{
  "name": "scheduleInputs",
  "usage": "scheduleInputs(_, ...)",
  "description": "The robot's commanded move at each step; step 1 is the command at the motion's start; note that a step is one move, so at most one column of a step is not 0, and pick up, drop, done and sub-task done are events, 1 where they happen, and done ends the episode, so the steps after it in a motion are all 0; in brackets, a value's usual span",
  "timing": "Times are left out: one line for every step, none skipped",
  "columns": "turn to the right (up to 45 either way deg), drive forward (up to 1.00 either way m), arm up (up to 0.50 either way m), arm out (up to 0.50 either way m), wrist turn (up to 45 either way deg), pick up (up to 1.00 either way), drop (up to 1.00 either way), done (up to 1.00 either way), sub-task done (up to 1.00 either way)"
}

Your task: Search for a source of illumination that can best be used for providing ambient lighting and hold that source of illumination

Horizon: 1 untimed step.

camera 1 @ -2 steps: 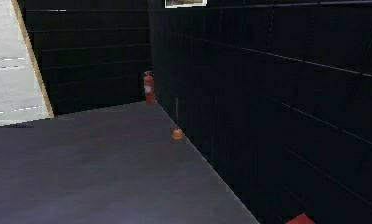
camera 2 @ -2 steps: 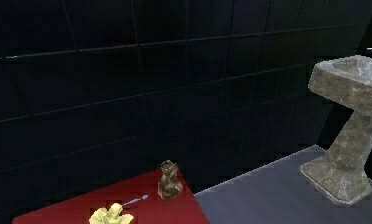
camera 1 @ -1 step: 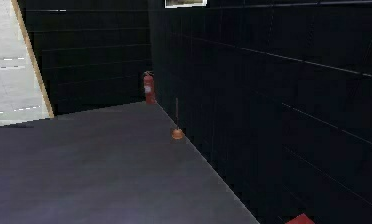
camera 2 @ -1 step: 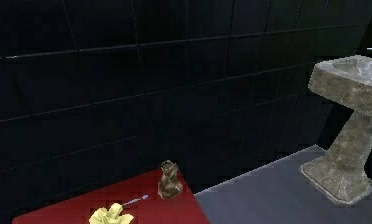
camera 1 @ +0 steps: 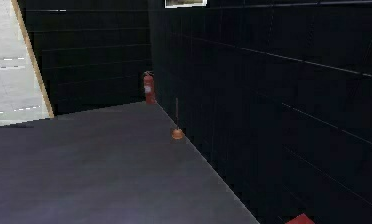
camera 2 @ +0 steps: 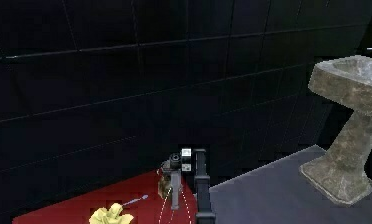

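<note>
My arm (camera 2: 201, 192) rises from the bottom edge of the arm side view, with two white marker squares (camera 2: 184, 156) at its far end. The gripper (camera 2: 174, 196) hangs left of them over a red surface (camera 2: 64, 208) at the foot of the dark wall. A yellow, petal-shaped thing (camera 2: 111, 213) lies on that red surface left of the gripper, and a thin pale line runs from it toward the fingers. I cannot tell whether the gripper holds anything.
A stone pedestal sink (camera 2: 347, 110) stands at the arm side view's right on grey floor. Ahead, a red fire extinguisher (camera 1: 148, 87) stands in the dark corner and a small orange thing (camera 1: 177, 133) lies by the wall. A pale doorway is at the left.
</note>
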Motion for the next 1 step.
scheduleInputs(0.0, 0.0, 0.0, 0.0, 45.0, 0.0, 0.0, 0.0, 0.0)
